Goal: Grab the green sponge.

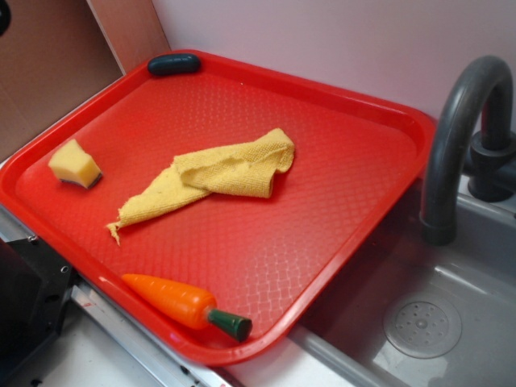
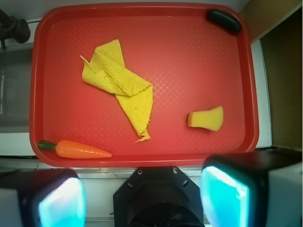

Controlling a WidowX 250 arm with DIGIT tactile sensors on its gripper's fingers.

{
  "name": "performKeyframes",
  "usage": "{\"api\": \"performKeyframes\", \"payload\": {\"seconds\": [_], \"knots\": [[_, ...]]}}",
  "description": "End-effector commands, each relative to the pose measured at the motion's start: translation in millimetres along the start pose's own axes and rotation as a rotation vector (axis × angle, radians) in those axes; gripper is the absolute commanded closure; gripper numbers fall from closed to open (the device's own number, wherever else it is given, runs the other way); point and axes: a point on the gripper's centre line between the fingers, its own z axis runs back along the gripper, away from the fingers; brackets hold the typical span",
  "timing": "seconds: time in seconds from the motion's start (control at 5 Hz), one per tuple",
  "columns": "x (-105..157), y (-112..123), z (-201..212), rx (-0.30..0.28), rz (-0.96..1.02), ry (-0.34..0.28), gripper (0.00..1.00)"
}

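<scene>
Green sponge [image 1: 75, 164] lies on red tray [image 1: 355, 177], seemingly scourer-side down.

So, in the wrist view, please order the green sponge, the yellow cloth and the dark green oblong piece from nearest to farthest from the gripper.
The gripper sits at the bottom edge, its fingers apart.
1. Green sponge: right side of the red tray, nearest.
2. Yellow cloth: left of centre, its tail end reaching toward the gripper.
3. Dark green oblong piece: far right corner, farthest.

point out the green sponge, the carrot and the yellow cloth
green sponge [image 2: 206, 118], wrist view, middle of its yellow foam
carrot [image 1: 171, 298], exterior view, middle of its orange body
yellow cloth [image 1: 228, 171], exterior view, on its folded upper part
</scene>
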Motion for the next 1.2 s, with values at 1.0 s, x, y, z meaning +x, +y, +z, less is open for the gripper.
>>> {"api": "performKeyframes", "payload": {"seconds": [1.0], "knots": [[48,77,-53,0.152,1.235,-0.225,0.00]]}}
